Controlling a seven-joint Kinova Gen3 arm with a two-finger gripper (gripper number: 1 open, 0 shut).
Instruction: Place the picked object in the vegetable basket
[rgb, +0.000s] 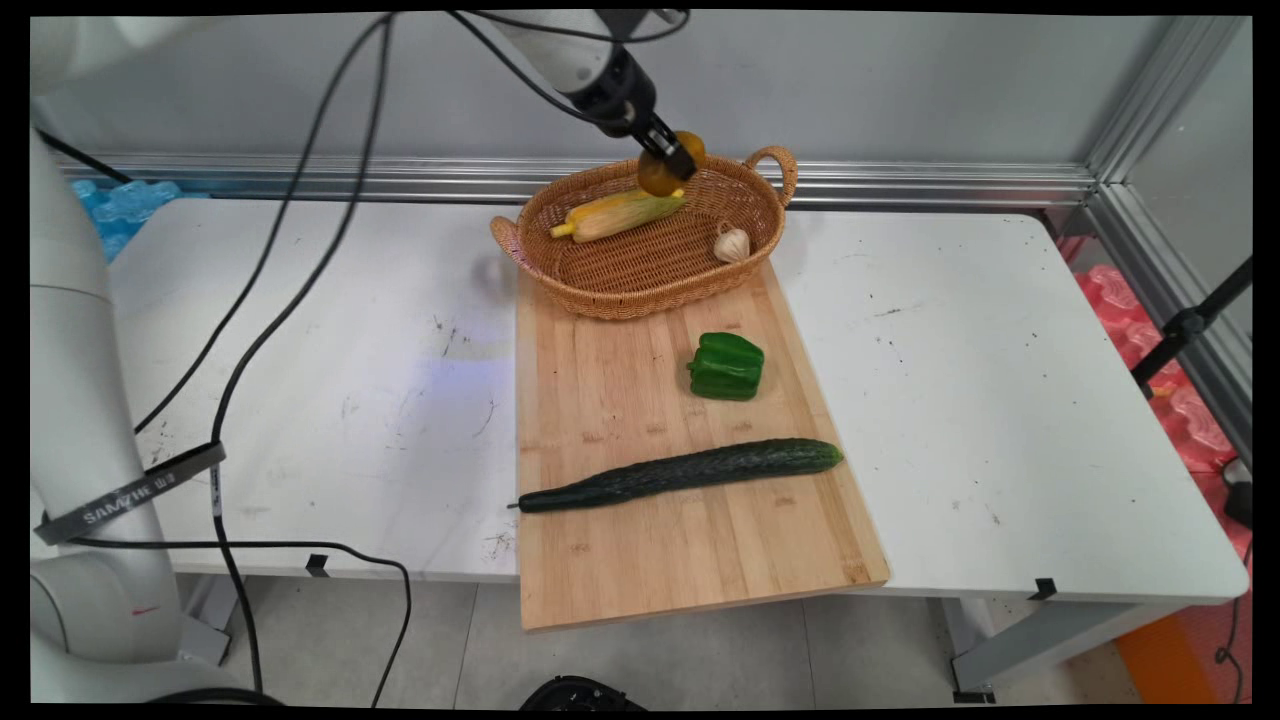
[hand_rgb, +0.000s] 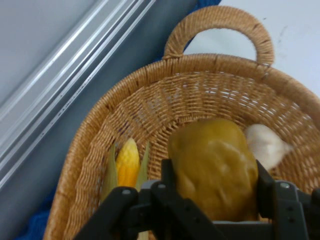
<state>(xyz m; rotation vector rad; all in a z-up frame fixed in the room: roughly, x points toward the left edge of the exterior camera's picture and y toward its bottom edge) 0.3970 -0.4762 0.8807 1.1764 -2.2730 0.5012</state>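
Observation:
My gripper (rgb: 672, 162) is shut on a brownish-yellow potato (hand_rgb: 215, 167), held over the far part of a wicker basket (rgb: 620, 275). In the hand view the black fingers (hand_rgb: 169, 182) press both sides of the potato (rgb: 660, 175). Below it in the basket (hand_rgb: 165, 100) lie a corn cob (rgb: 620, 212) on the left and a white garlic bulb (rgb: 732, 244) on the right. The corn (hand_rgb: 128, 162) and garlic (hand_rgb: 266, 145) show beside the potato.
The basket stands at the far end of a wooden cutting board (rgb: 650, 540). A green bell pepper (rgb: 727, 366) and a long dark cucumber (rgb: 685, 472) lie on the board. Black cables (rgb: 270, 260) hang over the table's left part.

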